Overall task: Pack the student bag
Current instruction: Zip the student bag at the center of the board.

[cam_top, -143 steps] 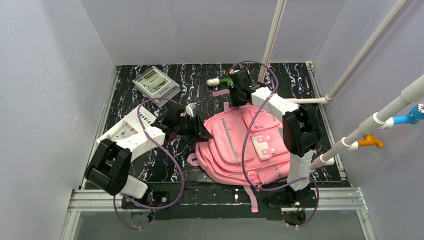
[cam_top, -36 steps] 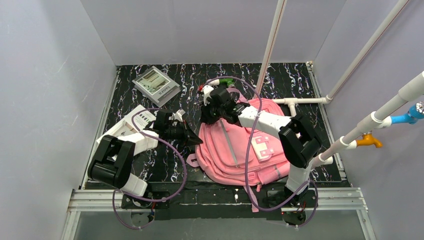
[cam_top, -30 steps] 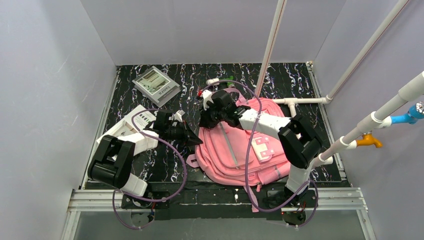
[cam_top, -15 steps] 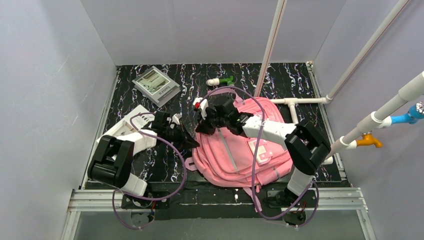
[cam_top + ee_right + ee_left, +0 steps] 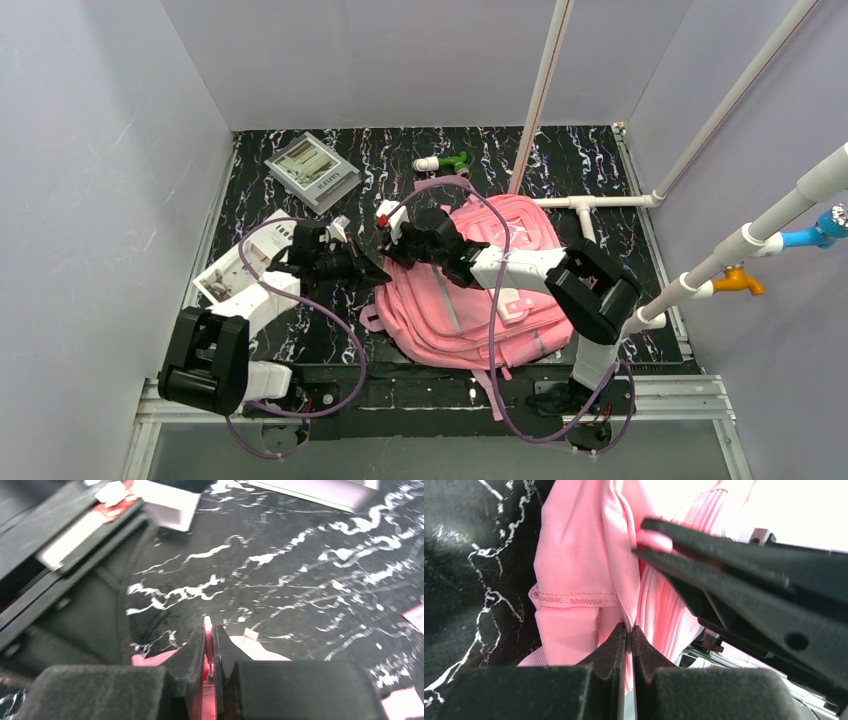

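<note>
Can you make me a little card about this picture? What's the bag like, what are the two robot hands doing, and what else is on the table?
bag: student bag, pink, lying on the black marbled table
left gripper: shut, pinching a fold of the bag's fabric
right gripper: shut on a small pink tab of the bag, close to the left gripper
also there: grey box, green-and-white tube, white box
</note>
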Tool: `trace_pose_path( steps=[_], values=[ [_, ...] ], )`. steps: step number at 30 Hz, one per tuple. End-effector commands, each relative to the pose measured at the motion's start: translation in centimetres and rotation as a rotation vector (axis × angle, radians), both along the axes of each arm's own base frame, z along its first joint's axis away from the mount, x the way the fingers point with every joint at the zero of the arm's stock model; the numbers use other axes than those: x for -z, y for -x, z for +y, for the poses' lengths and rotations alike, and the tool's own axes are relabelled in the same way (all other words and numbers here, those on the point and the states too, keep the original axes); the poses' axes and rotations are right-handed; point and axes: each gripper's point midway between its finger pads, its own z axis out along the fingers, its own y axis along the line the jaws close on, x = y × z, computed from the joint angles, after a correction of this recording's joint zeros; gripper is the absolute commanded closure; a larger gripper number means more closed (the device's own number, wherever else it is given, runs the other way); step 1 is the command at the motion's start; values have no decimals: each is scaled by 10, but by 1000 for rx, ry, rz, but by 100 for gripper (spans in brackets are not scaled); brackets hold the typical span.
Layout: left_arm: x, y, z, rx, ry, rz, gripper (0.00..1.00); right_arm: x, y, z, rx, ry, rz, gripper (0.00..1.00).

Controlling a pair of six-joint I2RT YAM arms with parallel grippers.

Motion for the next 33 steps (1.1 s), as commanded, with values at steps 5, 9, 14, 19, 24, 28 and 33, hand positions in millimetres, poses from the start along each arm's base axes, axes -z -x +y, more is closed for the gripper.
trace_pose_path(
  steps=[5,9,14,19,24,28,33],
  values=[
    [1,-41,19,-77,-32,-65,100,-24,148,-19,-678,-101,4,99],
    [-5,-45,16,-54,-5,-57,100,2,165,-38,-750,-27,42,99],
    [-17,-29,18,-10,-13,-76,63,-7,141,-41,-692,-15,3,99],
    [-45,-42,30,5,-97,-147,40,-10,130,-41,-671,-28,-28,99],
    [-54,-67,11,105,-12,-140,31,-22,122,-38,-665,-93,-30,99],
    [-48,-60,-25,263,27,-120,30,-31,113,-36,-647,-107,-53,99],
    [-24,-53,-60,394,32,-52,29,-37,105,-32,-648,-108,-67,99]
  ],
)
